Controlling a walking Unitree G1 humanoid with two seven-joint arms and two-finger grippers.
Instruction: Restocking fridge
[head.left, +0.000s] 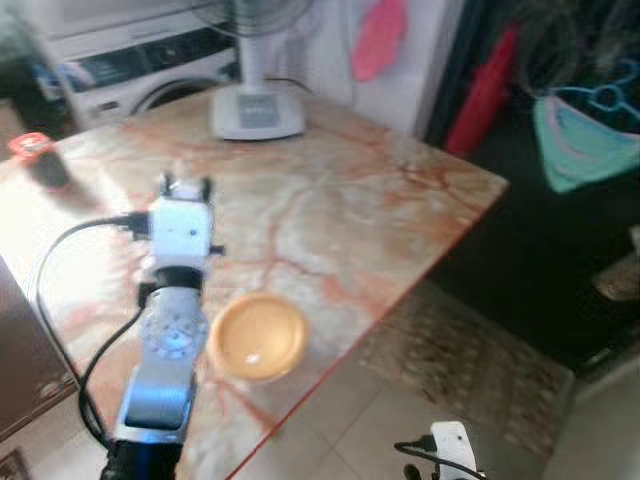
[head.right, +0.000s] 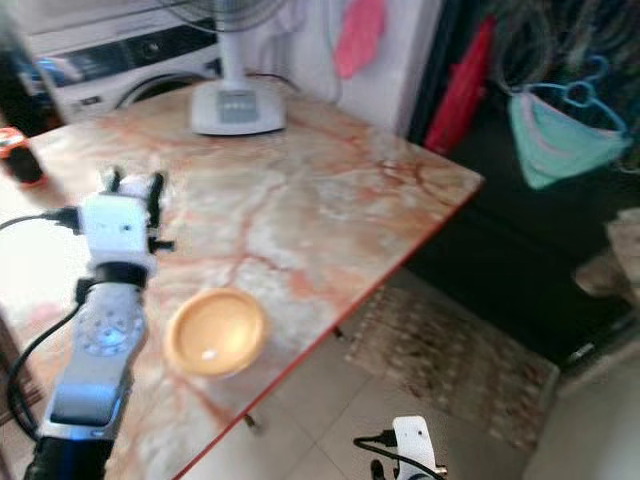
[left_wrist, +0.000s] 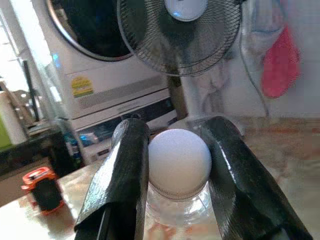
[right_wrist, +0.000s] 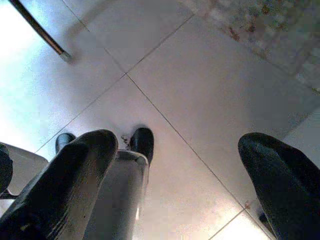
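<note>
My left gripper reaches out over the marble table, left of its middle. In the left wrist view its two black fingers are shut on a clear bottle with a round white cap, gripping it at the cap. The bottle points out along the fingers, and its lower part is hidden. My right gripper hangs low beside the table over the tiled floor, its fingers wide apart with nothing between them.
An orange bowl lies near the table's front edge, just right of my left arm. A fan's white base stands at the far edge. A small dark jar with an orange top sits far left. A washing machine stands behind. A rug lies right.
</note>
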